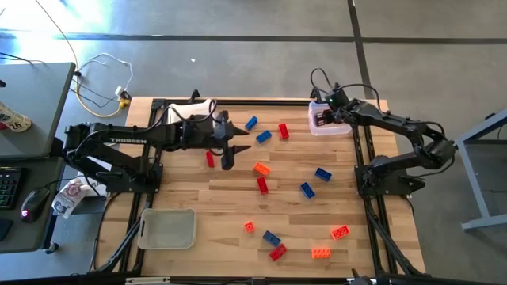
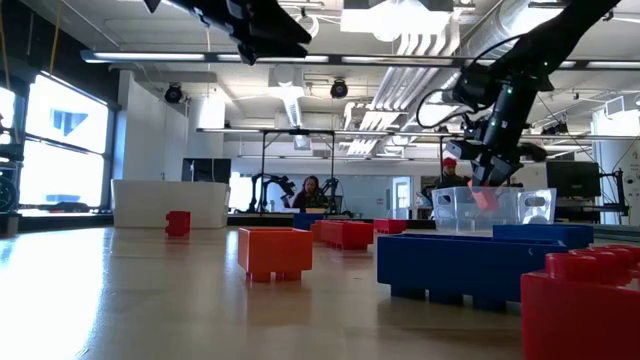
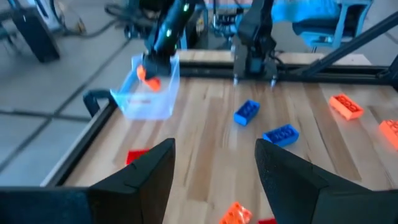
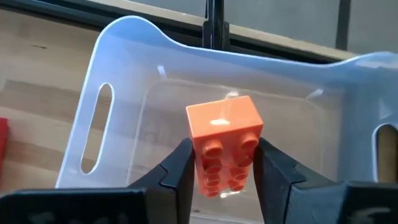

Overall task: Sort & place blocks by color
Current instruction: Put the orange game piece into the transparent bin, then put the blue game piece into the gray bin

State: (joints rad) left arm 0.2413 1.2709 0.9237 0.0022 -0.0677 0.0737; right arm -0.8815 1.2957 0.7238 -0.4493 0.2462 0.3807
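In the low view, the red block (image 2: 585, 305) is cut off by the edge; the left hand (image 2: 262, 28) runs off the top.

This is a robotics lab or workshop in a large industrial-style hall: exposed ducts (image 2: 420, 80) and strip lights run under a high open ceiling, with tall windows (image 2: 60, 140) along one side. A wooden table (image 1: 238, 202) in a black metal frame stands on a bare concrete floor (image 1: 238, 20), beside a desk with a keyboard (image 1: 6, 186) and mouse (image 1: 32, 202). Behind it, a person (image 2: 310, 192) sits among further rigs and another robot arm (image 2: 272, 186).
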